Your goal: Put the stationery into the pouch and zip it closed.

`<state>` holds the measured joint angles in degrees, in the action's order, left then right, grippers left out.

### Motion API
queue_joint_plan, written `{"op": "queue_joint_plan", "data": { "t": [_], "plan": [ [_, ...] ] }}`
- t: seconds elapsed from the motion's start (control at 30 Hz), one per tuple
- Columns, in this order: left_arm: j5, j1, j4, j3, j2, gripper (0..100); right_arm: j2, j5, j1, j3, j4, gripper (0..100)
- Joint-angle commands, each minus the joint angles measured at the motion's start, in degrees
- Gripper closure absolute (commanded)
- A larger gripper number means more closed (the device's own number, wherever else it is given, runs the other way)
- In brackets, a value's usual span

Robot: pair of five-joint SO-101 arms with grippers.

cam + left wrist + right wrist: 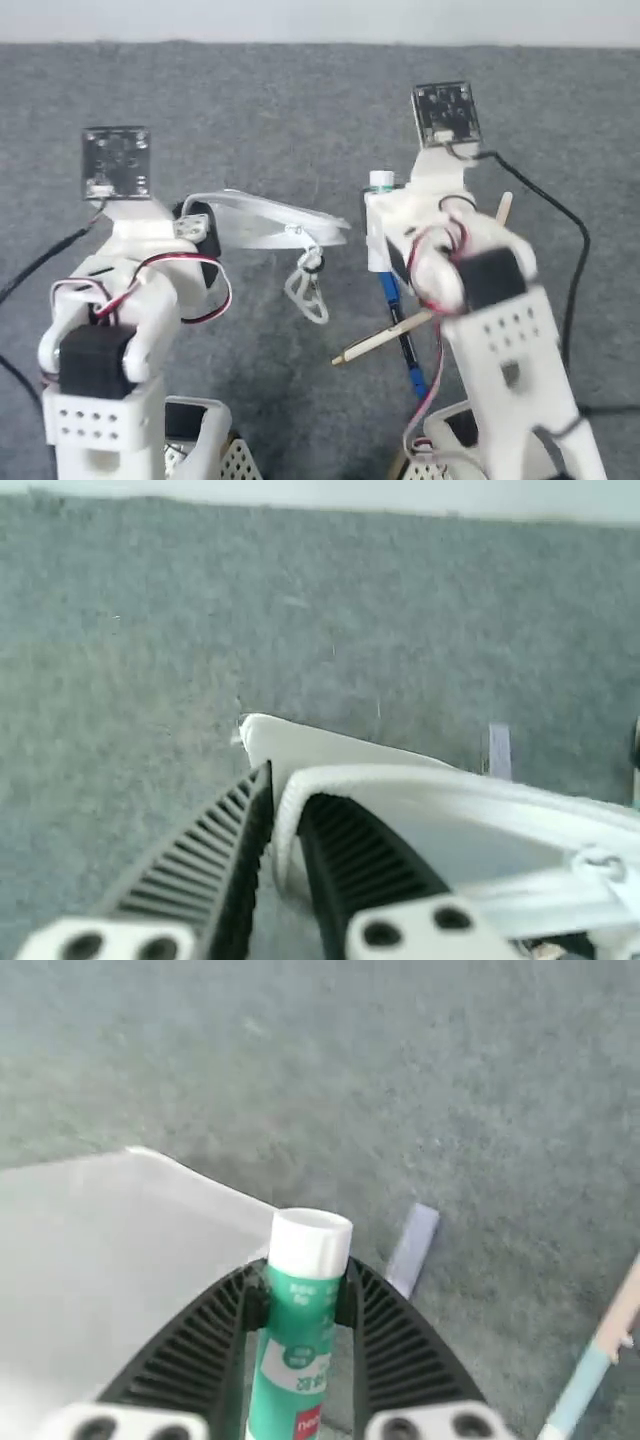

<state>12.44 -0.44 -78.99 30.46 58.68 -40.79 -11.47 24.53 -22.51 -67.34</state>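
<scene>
Judged early. Left gripper (272,785) pinches rim of translucent white plastic pouch (420,810). Right gripper (300,1280) clamps green glue stick with white cap (308,1242). Blue pen (412,362) and wooden stick (370,345) lie on table; zipping remains.

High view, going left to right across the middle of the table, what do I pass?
left gripper → translucent white plastic pouch that it clamps → clear loop-shaped zip pull → green glue stick with a white cap, in the right gripper → tip of a pale wooden stick
</scene>
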Motion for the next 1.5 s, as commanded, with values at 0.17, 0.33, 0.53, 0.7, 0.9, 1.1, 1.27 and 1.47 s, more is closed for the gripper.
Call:
{"op": "queue_joint_plan", "data": {
  "t": [0.17, 0.33, 0.53, 0.7, 0.9, 1.1, 1.27, 1.47],
  "plan": [
    [14.8, -0.2, -0.1, -3.6, -0.4, 99, -16.8, -0.8, 7.8, 2.9, 6.1, 99.2],
    [17.5, -0.3, 2.2, -0.7, -0.4, 99, -24.0, -0.8, 13.7, -0.5, 13.4, 99.2],
    [17.5, -0.3, 2.6, -0.2, -0.4, 99, -27.9, -0.7, 16.7, -4.9, 22.0, 99.2],
    [17.4, -0.9, 2.6, -0.2, -0.4, 99, -28.3, -0.4, 18.7, -8.0, 29.0, 99.2],
    [17.3, -3.3, 2.6, 0.0, -0.4, 99, -27.8, -0.4, 19.5, -8.5, 31.8, 99.2],
    [17.3, -2.9, 2.6, 0.0, -0.5, 99, -27.6, -0.4, 22.0, -12.3, 36.4, 99.2],
    [17.3, -2.9, 4.2, 2.2, -0.5, 99, -27.7, 7.6, 22.3, -23.0, 52.7, 99.2],
    [17.3, -2.8, 6.1, 4.0, -0.4, 99, -27.7, 10.6, 22.3, -30.4, 65.4, 99.2]
  ]
}}
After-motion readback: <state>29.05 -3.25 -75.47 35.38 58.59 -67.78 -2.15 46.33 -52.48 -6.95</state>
